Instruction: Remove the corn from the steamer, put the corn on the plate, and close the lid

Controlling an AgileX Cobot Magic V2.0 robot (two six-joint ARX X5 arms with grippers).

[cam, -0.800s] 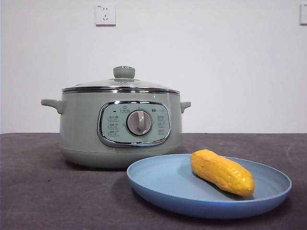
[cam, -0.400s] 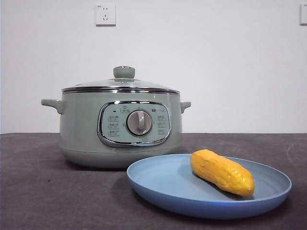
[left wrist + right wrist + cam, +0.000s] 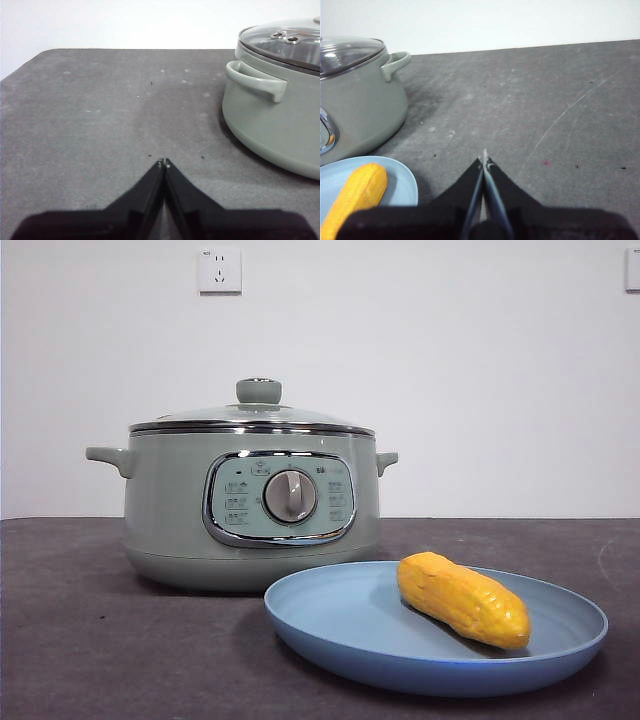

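The yellow-orange corn (image 3: 463,599) lies on the light-blue plate (image 3: 340,620) in front of the steamer; it also shows in the right wrist view (image 3: 355,195) on the plate (image 3: 402,182). The sage-green steamer (image 3: 180,510) stands at the left with the glass lid (image 3: 255,412) sitting on it. The left wrist view shows the steamer (image 3: 280,125) and the lid (image 3: 282,40); the right wrist view shows them too (image 3: 360,110), (image 3: 347,52). My left gripper (image 3: 164,162) is shut and empty over bare table beside the steamer. My right gripper (image 3: 484,156) is shut and empty beside the plate.
A dark grey table mat (image 3: 90,640) covers the table under everything. A white wall with a socket (image 3: 220,270) stands behind. Neither arm shows in the front view.
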